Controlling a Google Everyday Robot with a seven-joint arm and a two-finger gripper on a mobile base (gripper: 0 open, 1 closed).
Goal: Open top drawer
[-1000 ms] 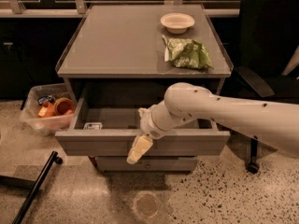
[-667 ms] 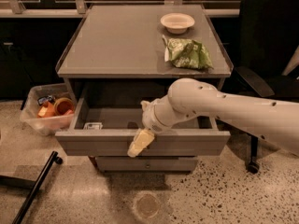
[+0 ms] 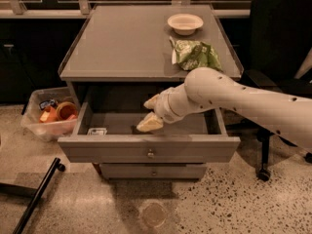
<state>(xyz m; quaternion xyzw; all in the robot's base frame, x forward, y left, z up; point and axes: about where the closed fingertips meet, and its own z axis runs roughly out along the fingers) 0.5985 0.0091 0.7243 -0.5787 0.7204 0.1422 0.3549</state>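
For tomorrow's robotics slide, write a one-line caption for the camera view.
The gripper, open, hovers over the pulled-out top drawer; bowl and bag sit on the cabinet.

Gripper (image 3: 151,112) over pulled-out top drawer (image 3: 195,150), small box (image 3: 97,130) in one corner, room beside it

Grey top drawer (image 3: 122,149), cream gripper (image 3: 150,112) above its inside, green bag (image 3: 195,55), white bowl (image 3: 185,23), speckled floor (image 3: 219,204)
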